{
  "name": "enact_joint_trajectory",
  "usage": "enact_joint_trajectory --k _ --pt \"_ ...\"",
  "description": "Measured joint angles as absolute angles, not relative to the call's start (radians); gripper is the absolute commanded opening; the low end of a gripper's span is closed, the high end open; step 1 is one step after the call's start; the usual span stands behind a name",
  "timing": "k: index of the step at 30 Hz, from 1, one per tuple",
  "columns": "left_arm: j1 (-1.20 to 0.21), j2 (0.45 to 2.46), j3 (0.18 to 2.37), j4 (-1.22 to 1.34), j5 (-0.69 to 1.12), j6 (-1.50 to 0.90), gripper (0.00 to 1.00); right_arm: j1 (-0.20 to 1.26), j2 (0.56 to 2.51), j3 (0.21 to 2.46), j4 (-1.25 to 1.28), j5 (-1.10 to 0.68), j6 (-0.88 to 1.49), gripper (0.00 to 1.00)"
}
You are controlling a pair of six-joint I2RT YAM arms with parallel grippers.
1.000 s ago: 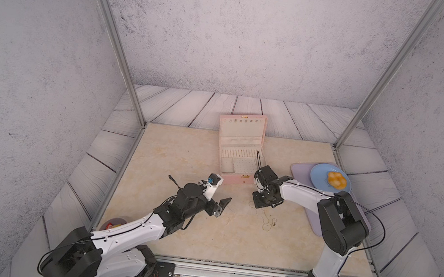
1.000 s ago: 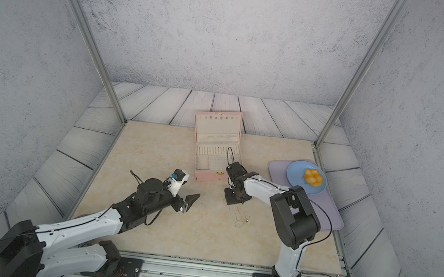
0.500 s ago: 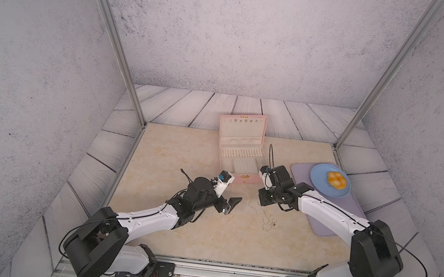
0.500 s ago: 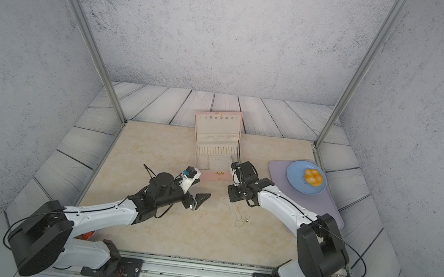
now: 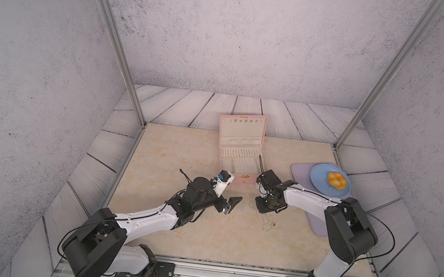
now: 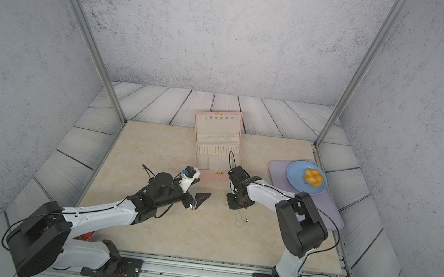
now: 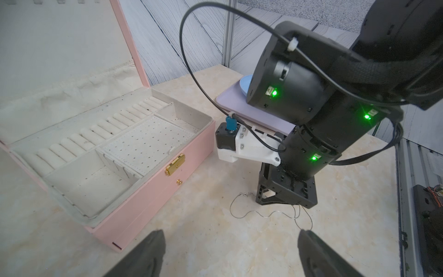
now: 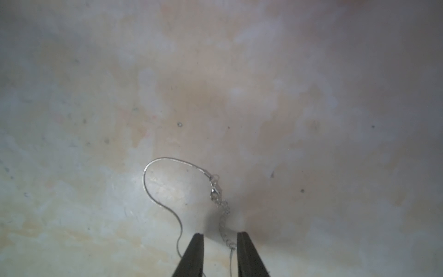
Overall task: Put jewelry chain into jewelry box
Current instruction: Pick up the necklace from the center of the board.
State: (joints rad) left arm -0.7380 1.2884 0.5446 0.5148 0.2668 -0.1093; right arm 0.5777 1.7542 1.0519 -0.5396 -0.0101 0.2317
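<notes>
Under the right gripper (image 5: 265, 209): jewelry chain (image 8: 214, 191) on the table (image 5: 184, 154), jewelry box (image 5: 244, 179) close by

Near the centre of both top views, a little to the right, the right gripper points straight down onto the beige table. Its two fingers (image 8: 194, 251) stand a little apart. The fine links beside the clasp of the jewelry chain lie in the gap between them, so I judge this claw released and not pinching.

The chain lies flat on the table. In a top view it begins at the foot of this claw and runs toward the lower right of the frame, ending at the small gold pendant (image 6: 246, 220). Its long axis is therefore diagonal and leads away from the box.

The jewelry box stands open just above and to the left of the claw, near but not touching. The left gripper (image 5: 231, 203) is at the left, spread wide and empty, apart from the chain.

The right arm is clearly the nearer one. For the coming move, I think this claw must close where it stands, then lift and carry the chain upward in the frame, into the box.
</notes>
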Motion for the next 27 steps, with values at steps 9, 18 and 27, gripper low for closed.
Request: enact_joint_trajectory --k 9,18,27 --pt "-0.738 1.283 0.538 0.514 0.255 -0.109 0.92 0.58 1.805 1.094 -0.547 0.01 0.23 0.22" --pt "-0.738 1.277 0.534 0.512 0.254 -0.109 0.92 0.58 1.856 1.155 -0.544 0.002 0.242 0.0" --pt "-0.738 1.278 0.534 0.514 0.257 -0.101 0.92 0.58 1.814 1.087 -0.441 -0.025 0.249 0.0"
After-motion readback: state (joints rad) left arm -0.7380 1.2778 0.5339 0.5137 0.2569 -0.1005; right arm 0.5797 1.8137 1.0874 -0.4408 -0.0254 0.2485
